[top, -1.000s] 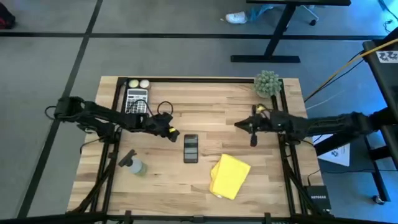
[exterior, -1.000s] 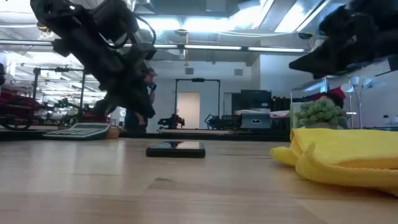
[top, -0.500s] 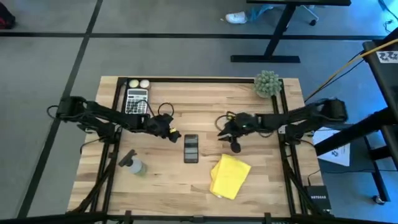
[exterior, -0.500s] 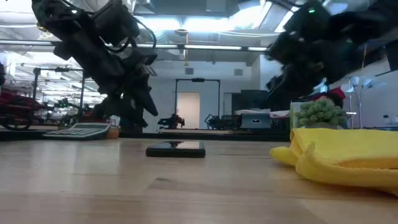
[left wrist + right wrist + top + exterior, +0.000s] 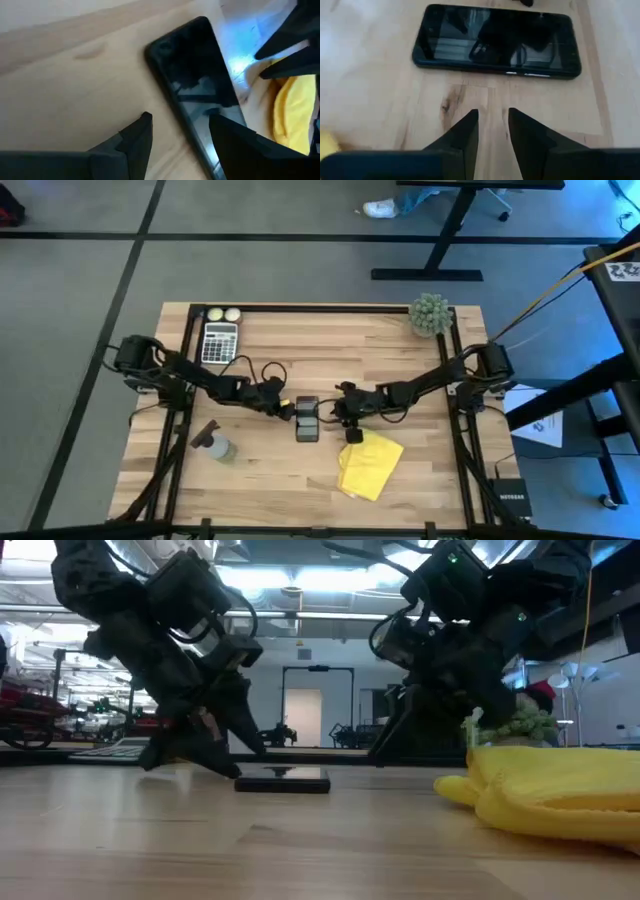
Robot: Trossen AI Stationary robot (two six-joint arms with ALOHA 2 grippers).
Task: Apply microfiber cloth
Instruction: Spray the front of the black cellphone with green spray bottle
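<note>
The yellow microfiber cloth [image 5: 369, 463] lies crumpled on the wooden table, near and right of a black smartphone [image 5: 307, 418] that lies flat. No gripper touches the cloth. My left gripper [image 5: 287, 411] is low at the phone's left long side, open, with one finger over the phone's edge [image 5: 200, 135]. My right gripper [image 5: 338, 412] hangs low on the phone's right side, just beyond the cloth's far corner. Its fingers [image 5: 492, 116] point at the phone with a narrow gap and nothing between them. My left gripper comes slanting down from the table's left, and one finger [image 5: 235, 140] lies over the phone's left long edge. Whether it touches the phone, I cannot tell.
A calculator [image 5: 219, 341] and two pale balls [image 5: 223, 314] sit at the far left. A green plant [image 5: 430, 313] stands at the far right corner. A small grey spray bottle [image 5: 215, 443] lies near the left front.
My right gripper has swung from the table's right side toward the left and down, ending beside the phone's right side. My left gripper has gone right and down to the phone's left side. Phone and cloth have stayed where they were.
</note>
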